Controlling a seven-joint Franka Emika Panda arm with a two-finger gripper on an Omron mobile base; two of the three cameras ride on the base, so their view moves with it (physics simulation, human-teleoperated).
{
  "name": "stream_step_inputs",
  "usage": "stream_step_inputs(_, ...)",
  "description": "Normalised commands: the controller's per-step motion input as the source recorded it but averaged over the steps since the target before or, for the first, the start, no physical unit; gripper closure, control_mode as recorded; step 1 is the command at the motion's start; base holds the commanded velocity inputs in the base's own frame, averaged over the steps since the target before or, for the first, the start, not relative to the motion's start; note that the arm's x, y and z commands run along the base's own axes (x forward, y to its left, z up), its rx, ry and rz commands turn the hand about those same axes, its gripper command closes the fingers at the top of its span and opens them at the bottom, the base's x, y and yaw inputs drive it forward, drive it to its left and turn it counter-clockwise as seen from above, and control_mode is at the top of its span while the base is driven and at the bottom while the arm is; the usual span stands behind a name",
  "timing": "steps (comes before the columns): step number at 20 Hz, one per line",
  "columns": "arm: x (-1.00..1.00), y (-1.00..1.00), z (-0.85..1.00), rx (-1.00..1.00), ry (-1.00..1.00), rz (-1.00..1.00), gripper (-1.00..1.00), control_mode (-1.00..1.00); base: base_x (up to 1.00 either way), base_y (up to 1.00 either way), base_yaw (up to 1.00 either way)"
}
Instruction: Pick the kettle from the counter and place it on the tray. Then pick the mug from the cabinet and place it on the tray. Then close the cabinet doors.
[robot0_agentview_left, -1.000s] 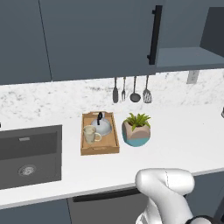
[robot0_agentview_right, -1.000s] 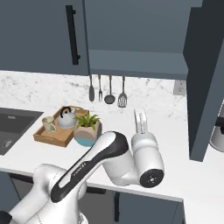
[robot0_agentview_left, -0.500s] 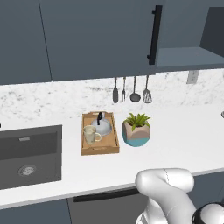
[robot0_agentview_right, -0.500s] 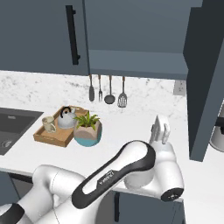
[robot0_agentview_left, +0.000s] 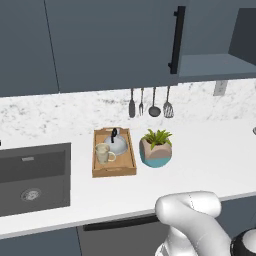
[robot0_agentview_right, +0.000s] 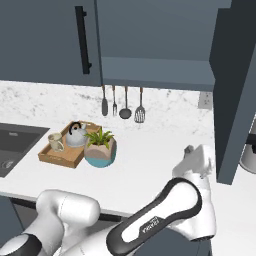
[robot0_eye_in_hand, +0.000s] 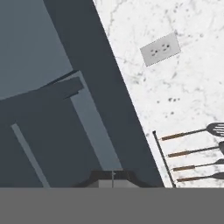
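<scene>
Presently kettle (robot0_agentview_left: 116, 144) and mug (robot0_agentview_left: 103, 153) sit on the tray (robot0_agentview_left: 113, 170); jaws (robot0_agentview_right: 189, 151) shut, empty, just left of the open right door (robot0_agentview_right: 235, 95), its long axis vertical.

Slate-blue cabinet (robot0_agentview_right: 155, 47); white counter (robot0_agentview_left: 200, 160); light-brown tray (robot0_agentview_left: 114, 169); beige mug (robot0_agentview_left: 103, 153).

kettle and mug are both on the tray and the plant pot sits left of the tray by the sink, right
Not quite. The kettle and mug are both on the tray, but the plant pot sits right of the tray, on the side away from the sink. The left base view shows this plainly.
</scene>
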Motion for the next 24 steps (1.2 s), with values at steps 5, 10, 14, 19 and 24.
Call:
stream_step_inputs(5, 0.01, -0.26, 0.00, 0.15, -0.15, 0.00, 1.00, -1.00, 0.00, 0.00, 0.00)
stream_step_inputs(10, 0.00, -0.39, 0.00, 0.14, -0.17, 0.00, 1.00, -1.00, 0.00, 0.00, 0.00)
stream_step_inputs(14, 0.00, -0.41, 0.12, 0.11, -0.19, -0.01, 1.00, -1.00, 0.00, 0.00, 0.00)
stream_step_inputs(19, 0.00, -0.50, 0.21, 0.05, -0.18, -0.02, 1.00, -1.00, 0.00, 0.00, 0.00)
stream_step_inputs(24, 0.01, -0.39, 0.12, 0.05, -0.17, -0.01, 1.00, -1.00, 0.00, 0.00, 0.00)
